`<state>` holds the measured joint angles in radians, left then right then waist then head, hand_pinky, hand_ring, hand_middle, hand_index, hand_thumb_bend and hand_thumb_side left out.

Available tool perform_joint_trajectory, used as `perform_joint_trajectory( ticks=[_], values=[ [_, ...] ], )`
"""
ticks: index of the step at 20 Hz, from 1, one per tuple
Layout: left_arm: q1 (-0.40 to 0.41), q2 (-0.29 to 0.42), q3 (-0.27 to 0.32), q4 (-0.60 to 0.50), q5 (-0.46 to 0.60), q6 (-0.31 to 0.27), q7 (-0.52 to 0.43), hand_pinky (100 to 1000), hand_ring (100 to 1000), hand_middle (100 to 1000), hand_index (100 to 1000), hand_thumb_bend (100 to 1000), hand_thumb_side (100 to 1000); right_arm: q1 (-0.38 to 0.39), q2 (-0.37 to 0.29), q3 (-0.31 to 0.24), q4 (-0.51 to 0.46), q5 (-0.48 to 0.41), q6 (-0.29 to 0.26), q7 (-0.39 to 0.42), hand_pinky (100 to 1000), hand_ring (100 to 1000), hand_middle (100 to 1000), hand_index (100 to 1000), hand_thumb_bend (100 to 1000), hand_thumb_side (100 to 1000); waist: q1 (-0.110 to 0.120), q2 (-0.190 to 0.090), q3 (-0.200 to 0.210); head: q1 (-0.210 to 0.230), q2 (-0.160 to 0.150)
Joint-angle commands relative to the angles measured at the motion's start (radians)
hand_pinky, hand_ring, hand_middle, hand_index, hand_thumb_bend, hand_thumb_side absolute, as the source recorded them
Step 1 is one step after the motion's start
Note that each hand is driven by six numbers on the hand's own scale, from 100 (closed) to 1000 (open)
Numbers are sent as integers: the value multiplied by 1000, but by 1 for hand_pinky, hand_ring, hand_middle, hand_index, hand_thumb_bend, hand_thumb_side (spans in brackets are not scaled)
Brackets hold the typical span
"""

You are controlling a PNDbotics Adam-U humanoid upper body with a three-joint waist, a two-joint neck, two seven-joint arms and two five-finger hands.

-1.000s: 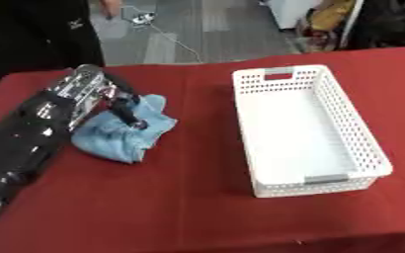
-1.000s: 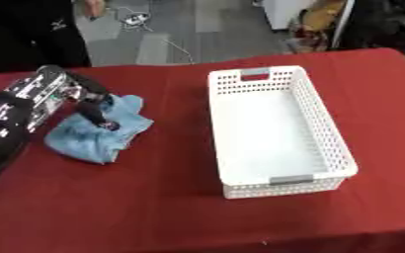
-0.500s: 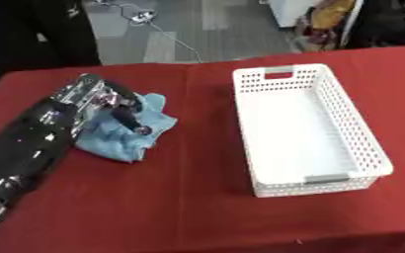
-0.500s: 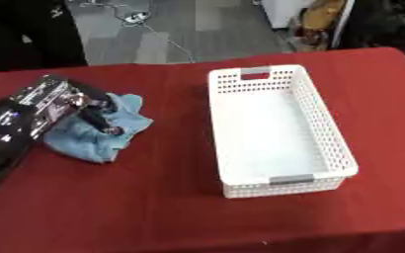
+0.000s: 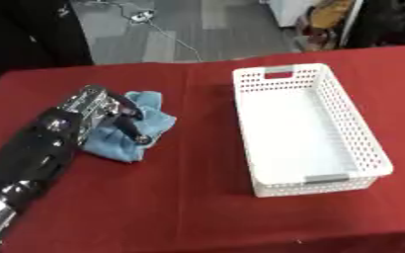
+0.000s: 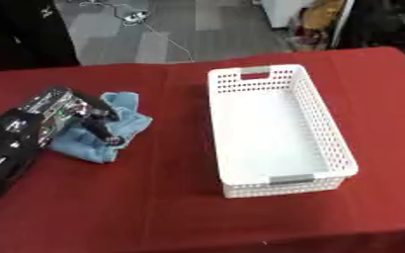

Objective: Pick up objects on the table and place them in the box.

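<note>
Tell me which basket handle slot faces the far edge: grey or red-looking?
The red-looking slot, at the basket's far short end. The grey handle sits at the near end. The left hand is on the blue cloth.

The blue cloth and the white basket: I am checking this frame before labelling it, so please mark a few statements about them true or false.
1. The blue cloth lies on the red table, left of the white basket. True.
2. The basket already holds the cloth. False: nothing shows inside the basket.
3. The left hand is on the cloth, fingers curled onto it. True.
4. The right hand is reaching into the basket. False: no right hand shows in either view.
5. The basket lies tipped on its side. False: it stands upright, opening upward.
</note>
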<state>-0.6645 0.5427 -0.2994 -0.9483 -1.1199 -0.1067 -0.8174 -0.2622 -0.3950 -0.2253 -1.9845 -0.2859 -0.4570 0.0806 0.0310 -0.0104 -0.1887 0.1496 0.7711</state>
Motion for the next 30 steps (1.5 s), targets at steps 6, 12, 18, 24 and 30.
perform_joint_trajectory(
  ticks=[6, 12, 18, 24, 30],
  values=[
    [15, -2, 6, 15, -20, 45, 66, 100, 100, 269, 329, 590, 179, -17, -9, -8, -16, 1, -1, -1, 839, 865, 836, 944, 100, 1000, -5, -3, -1, 10, -1],
    [23, 4, 20, 6, 22, 92, 167, 100, 100, 127, 276, 454, 218, -16, -9, -8, -16, 2, -2, -1, 839, 865, 836, 944, 100, 1000, -5, -2, 0, 10, -1],
    [31, 15, 14, -40, 68, 104, 231, 100, 100, 161, 296, 307, 193, -16, -9, -8, -16, 2, -2, -2, 839, 865, 835, 944, 100, 1000, -5, -2, 0, 10, -1],
    [28, 38, 13, -120, 90, 126, 263, 100, 100, 123, 221, 100, 195, -16, -10, -9, -16, 3, -2, -3, 839, 865, 835, 944, 100, 1000, -4, -3, 0, 8, -1],
    [12, 96, 26, -211, 128, 150, 286, 100, 100, 100, 177, 149, 164, -15, -12, -10, -16, 4, 0, -5, 839, 864, 835, 944, 100, 1000, -2, -7, 0, 2, -1]
  ],
)
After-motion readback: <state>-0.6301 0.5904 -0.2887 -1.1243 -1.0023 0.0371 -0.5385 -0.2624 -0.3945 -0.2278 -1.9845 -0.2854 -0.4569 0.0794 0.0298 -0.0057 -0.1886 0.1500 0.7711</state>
